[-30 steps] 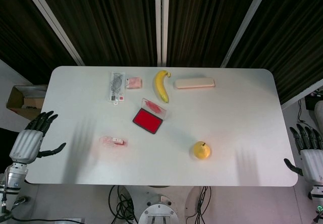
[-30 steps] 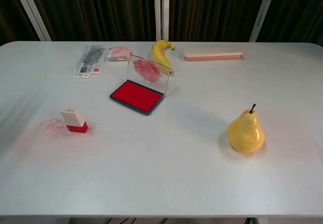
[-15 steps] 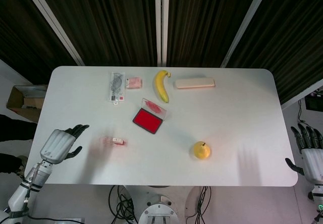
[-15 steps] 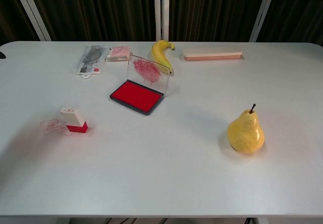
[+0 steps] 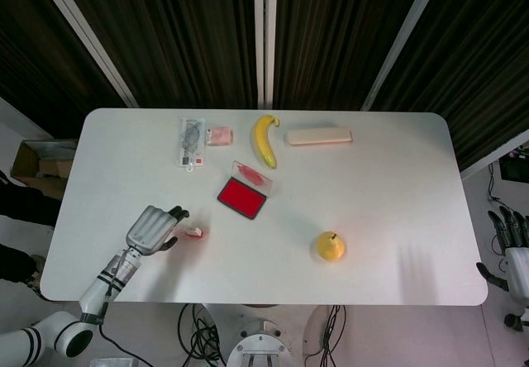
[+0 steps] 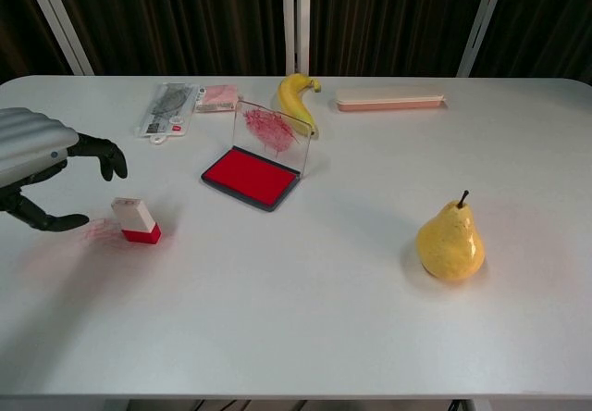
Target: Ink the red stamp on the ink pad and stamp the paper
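Note:
The red stamp (image 5: 193, 232) (image 6: 136, 220), white on top with a red base, stands upright on the white table (image 5: 388, 185) at the front left. Red ink smudges (image 6: 97, 232) mark the surface just left of it. The ink pad (image 5: 242, 197) (image 6: 251, 177) lies open near the middle, its clear lid (image 6: 270, 130) raised and smeared red. My left hand (image 5: 153, 228) (image 6: 42, 166) hovers just left of the stamp, fingers apart, thumb low, holding nothing. My right hand (image 5: 511, 255) hangs off the table's right edge, fingers extended. No separate sheet of paper stands out.
A banana (image 5: 264, 140) (image 6: 296, 101), a long peach box (image 5: 319, 136) (image 6: 389, 103), a clear packet (image 5: 191, 141) (image 6: 166, 109) and a small pink pack (image 5: 219, 135) line the back. A yellow pear (image 5: 331, 245) (image 6: 450, 242) stands front right.
My left hand has swung in from beyond the table's left edge to just beside the stamp. The right hand has shifted slightly sideways at the right edge. Stamp and pad are unmoved.

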Tool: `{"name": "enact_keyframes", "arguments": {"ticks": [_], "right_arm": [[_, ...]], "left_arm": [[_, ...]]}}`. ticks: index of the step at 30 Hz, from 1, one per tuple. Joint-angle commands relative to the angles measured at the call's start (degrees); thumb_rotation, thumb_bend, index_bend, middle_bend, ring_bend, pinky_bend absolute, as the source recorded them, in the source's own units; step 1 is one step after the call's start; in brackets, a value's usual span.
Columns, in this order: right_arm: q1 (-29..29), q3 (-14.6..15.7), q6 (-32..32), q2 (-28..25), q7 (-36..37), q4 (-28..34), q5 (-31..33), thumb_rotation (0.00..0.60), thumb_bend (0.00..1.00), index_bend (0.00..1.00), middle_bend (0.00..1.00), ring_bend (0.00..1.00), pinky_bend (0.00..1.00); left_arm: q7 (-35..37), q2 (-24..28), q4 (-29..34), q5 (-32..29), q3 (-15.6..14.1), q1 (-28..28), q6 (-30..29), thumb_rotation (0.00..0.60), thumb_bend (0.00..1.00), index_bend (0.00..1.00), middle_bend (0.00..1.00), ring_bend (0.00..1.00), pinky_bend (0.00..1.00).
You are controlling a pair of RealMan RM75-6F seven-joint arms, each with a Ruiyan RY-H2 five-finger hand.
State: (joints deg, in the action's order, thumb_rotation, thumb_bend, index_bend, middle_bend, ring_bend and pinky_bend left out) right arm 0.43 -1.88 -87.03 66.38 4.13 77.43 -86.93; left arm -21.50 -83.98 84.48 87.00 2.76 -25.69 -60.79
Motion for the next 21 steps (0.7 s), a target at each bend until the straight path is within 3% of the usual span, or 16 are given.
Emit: {"name": "enact_keyframes", "arguments": {"ticks": [1, 9, 21], "right_arm": [[0.25, 0.02, 0.42, 0.07, -0.19, 0.08, -0.07, 0.6, 0.1, 0.0, 0.0, 0.0, 0.0], [0.8, 0.11, 1.75, 0.55, -0.25, -0.15, 0.13, 0.6, 0.1, 0.0, 0.0, 0.0, 0.0], [0.37, 0.03, 1.78, 0.64, 1.56, -1.7, 0.8, 0.6, 0.1, 0.0, 0.0, 0.0, 0.0]], "left_arm": [[-2.44, -1.09, -0.02, -0.4, -0.06, -0.65, -0.09, 0.6, 0.25, 0.31, 0.34, 0.89, 1.0], [-7.46, -2.19, 2.0, -3.43, 0.6, -2.02, 1.1, 0.6, 0.25, 0.34, 0.36, 0.9, 1.0], [-6.8, -5.27, -0.58, -5.51, 0.42, -3.29, 1.42, 0.6, 0.25, 0.4, 0.44, 0.91, 1.0]]}}
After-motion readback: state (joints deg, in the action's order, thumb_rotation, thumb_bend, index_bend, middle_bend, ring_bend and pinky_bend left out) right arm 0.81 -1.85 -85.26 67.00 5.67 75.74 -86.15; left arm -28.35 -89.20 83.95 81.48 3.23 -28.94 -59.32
